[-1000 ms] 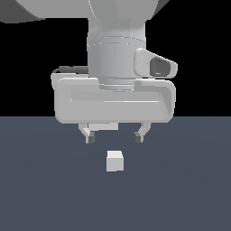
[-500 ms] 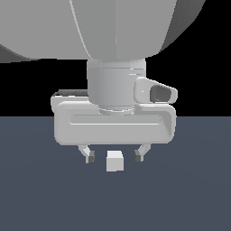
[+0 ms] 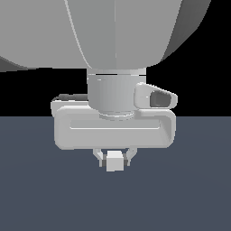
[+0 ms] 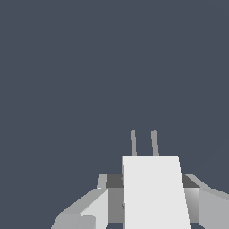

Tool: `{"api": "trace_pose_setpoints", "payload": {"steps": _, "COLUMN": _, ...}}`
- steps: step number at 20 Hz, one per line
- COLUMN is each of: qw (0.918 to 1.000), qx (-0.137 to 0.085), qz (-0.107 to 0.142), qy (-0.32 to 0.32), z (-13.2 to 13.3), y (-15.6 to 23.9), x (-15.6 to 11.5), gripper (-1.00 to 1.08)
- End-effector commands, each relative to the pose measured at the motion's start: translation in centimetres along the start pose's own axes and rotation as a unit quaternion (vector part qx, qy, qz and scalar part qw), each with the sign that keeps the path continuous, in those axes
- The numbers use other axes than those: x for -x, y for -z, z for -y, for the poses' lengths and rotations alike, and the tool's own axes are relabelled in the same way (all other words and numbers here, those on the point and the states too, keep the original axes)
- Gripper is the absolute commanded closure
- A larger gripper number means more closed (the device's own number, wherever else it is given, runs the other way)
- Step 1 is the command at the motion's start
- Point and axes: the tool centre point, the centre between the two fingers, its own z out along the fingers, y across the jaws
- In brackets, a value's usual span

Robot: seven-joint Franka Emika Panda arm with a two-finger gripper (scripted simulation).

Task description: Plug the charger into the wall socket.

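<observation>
The charger is a small white-grey cube on the dark floor, directly under my hand in the exterior view. My gripper has come down over it, with one finger pressed against each side of the cube. In the wrist view the charger fills the space between my fingers, and its two thin prongs point away from the camera. The gripper is shut on the charger. The wall socket is out of view in both frames.
The dark blue-grey floor spreads around the charger in both views. The arm's large body fills the upper part of the exterior view and hides whatever lies behind it.
The hand has dropped onto the cube. The fingers, wide apart and above it a second ago, have closed in against its two sides.
</observation>
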Motion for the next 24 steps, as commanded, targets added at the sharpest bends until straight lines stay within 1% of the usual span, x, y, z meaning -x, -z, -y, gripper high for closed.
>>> {"api": "trace_pose_setpoints", "payload": {"steps": 1, "qw": 1.0000, "qx": 0.000, "qz": 0.000, "qy": 0.000, "z": 0.0, "y": 0.0, "x": 0.0, "gripper": 1.08}}
{"api": "trace_pose_setpoints", "payload": {"steps": 8, "qw": 1.0000, "qx": 0.000, "qz": 0.000, "qy": 0.001, "z": 0.0, "y": 0.1, "x": -0.2, "gripper": 1.08}}
{"api": "trace_pose_setpoints", "payload": {"steps": 13, "qw": 1.0000, "qx": -0.002, "qz": 0.000, "qy": 0.006, "z": 0.2, "y": 0.7, "x": -1.4, "gripper": 1.08}}
{"api": "trace_pose_setpoints", "payload": {"steps": 18, "qw": 0.9998, "qx": -0.005, "qz": 0.000, "qy": 0.017, "z": 0.5, "y": 1.8, "x": -3.9, "gripper": 1.08}}
{"api": "trace_pose_setpoints", "payload": {"steps": 24, "qw": 0.9994, "qx": -0.011, "qz": 0.000, "qy": 0.034, "z": 1.2, "y": 3.6, "x": -7.9, "gripper": 1.08}}
